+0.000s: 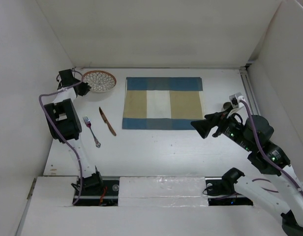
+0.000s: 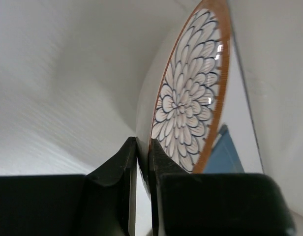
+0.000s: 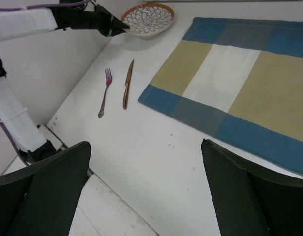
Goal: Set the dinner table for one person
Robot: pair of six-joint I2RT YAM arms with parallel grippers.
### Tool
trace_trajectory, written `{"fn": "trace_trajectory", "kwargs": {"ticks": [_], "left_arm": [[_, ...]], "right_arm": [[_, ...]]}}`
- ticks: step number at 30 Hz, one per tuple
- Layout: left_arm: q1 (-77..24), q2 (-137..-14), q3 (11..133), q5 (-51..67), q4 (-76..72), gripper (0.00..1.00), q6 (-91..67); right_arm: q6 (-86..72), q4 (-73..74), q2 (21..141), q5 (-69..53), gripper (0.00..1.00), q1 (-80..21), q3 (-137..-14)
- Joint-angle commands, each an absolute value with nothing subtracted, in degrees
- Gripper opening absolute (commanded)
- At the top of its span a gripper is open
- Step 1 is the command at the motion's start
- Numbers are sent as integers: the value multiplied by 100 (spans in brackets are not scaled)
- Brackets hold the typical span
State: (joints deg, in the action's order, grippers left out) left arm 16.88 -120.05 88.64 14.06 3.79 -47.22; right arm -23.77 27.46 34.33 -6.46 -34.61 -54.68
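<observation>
Overall, the white counter [image 1: 156,147] filled the walled bay; left claw [image 1: 86,88] was clenched on the plate [image 1: 99,81] rim.
The plate was at the counter's far-left corner, its rim pinched by the left claw; fork [image 1: 91,132] and knife [image 1: 107,122] lay side by side nearer, left of the checked placemat [image 1: 163,103]. The right claw [image 1: 198,127] hung released over the counter's right side.

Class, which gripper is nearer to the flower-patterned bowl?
Left. The left gripper has its fingers shut on the rim of the bowl. The right gripper hangs open by the near right corner of the placemat, well away.
</observation>
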Motion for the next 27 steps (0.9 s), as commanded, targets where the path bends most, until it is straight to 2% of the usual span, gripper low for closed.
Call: {"fn": "trace_trajectory", "kwargs": {"ticks": [1, 6, 12, 16, 18, 27], "left_arm": [[1609, -10873, 8615, 2160, -814, 0, -4878], [1047, -10250, 8227, 2162, -1055, 0, -4878], [-157, -9976, 7604, 2266, -1667, 0, -4808], [-720, -10265, 7269, 2994, -2512, 0, -4983], [-991, -10441, 7199, 2997, -2627, 0, -4983], [-1433, -11144, 7093, 3885, -3560, 0, -5247]], "right_arm": [[-2373, 2830, 3314, -483, 100, -3516, -5572], [-2373, 2936, 3261, -422, 100, -3516, -5467], [-2426, 3058, 3146, -360, 100, -3516, -5361], [-2426, 3181, 3041, -194, 100, -3516, -5361], [-2374, 3234, 2989, -141, 100, -3516, -5361], [-2373, 3401, 2883, -26, 100, -3516, -5133]]}}
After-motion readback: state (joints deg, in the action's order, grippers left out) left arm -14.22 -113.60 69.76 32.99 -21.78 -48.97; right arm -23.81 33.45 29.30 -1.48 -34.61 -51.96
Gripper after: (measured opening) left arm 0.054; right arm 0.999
